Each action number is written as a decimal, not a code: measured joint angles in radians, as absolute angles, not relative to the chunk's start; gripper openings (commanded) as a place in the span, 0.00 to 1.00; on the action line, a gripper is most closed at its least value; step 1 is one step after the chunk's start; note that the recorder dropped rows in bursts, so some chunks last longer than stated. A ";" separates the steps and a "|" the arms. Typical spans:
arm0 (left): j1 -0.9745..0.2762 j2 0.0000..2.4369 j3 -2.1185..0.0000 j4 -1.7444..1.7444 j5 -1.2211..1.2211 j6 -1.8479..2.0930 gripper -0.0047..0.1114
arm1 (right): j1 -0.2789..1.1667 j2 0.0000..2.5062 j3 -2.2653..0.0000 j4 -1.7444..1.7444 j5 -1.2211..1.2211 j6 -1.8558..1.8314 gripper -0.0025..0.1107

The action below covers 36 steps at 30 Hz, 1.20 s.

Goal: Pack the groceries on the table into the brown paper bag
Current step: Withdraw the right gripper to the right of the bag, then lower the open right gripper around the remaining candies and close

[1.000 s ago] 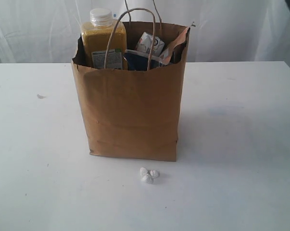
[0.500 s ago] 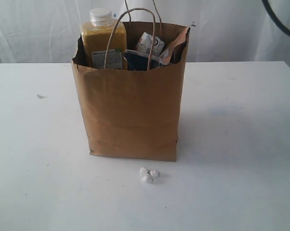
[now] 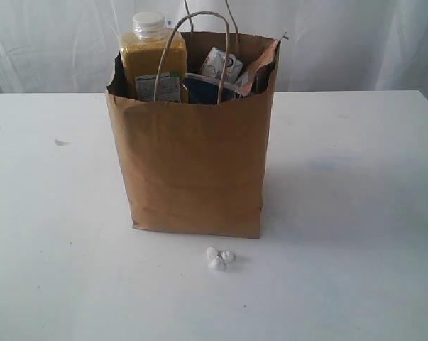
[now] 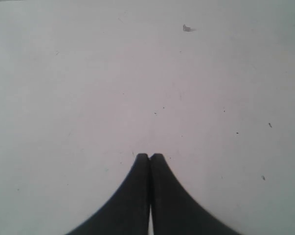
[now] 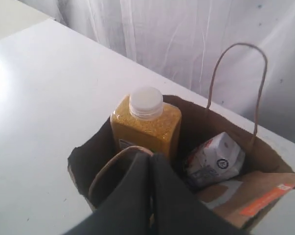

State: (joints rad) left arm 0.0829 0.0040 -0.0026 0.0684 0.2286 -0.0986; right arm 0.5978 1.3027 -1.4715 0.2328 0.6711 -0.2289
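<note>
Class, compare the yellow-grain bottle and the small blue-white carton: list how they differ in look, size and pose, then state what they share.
Look: the yellow-grain bottle is clear, filled with yellow grains, with a white cap; the small blue-white carton is white and blue with print. Size: the bottle is clearly bigger than the carton. Pose: the bottle stands upright, the carton leans. Both sit inside the brown paper bag, tops showing above its rim.
</note>
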 measured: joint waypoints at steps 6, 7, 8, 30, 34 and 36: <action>0.083 0.004 -0.003 0.068 0.229 -0.099 0.04 | 0.598 1.150 -1.473 0.131 0.925 -0.229 0.02; 0.083 0.004 -0.003 0.068 0.229 -0.099 0.04 | 0.598 1.134 -1.471 0.109 0.985 -0.229 0.02; 0.083 0.004 -0.003 0.068 0.229 -0.099 0.04 | 0.598 1.120 -1.459 0.087 1.043 -0.229 0.02; 0.083 0.004 -0.003 0.068 0.229 -0.099 0.04 | 0.598 1.060 -0.697 0.358 0.696 -0.245 0.12; 0.083 0.004 -0.003 0.068 0.229 -0.099 0.04 | 0.598 1.095 -0.649 0.418 0.641 -0.253 0.28; 0.083 0.004 -0.003 0.068 0.229 -0.099 0.04 | 0.598 1.124 -0.641 0.454 0.629 -0.253 0.36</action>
